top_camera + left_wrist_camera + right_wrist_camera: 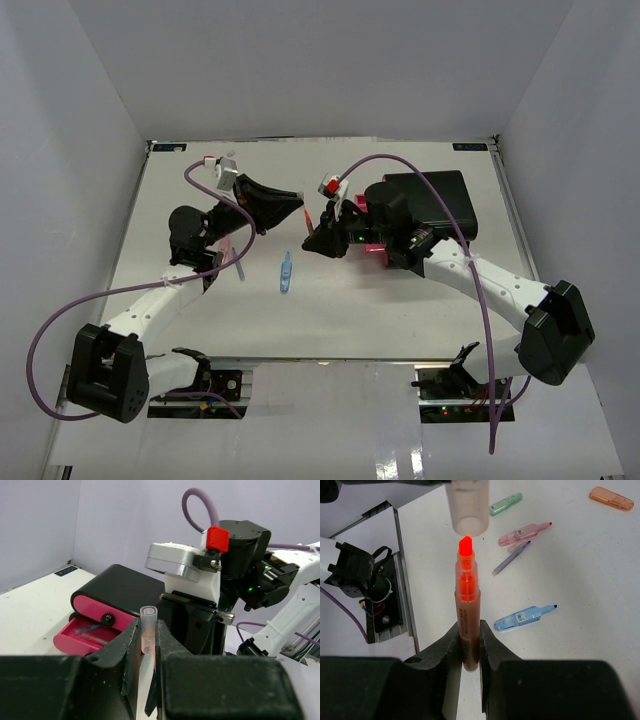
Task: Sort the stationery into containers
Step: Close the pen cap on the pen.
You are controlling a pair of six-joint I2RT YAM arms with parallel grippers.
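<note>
Bright, even light, soft shadows; the right end effector [469, 631] sits blurred up close.

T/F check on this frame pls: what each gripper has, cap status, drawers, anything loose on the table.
1. The right gripper is shut on an orange highlighter with its tip bare. True.
2. The left gripper is open and empty. False: it is shut on a clear cap.
3. The cap is seated on the orange highlighter. False: it sits just above the tip, not on it.
4. Every drawer of the cabinet is closed. False: one pink drawer is pulled out, with pens inside.
5. A blue highlighter lies on the table. True.
</note>
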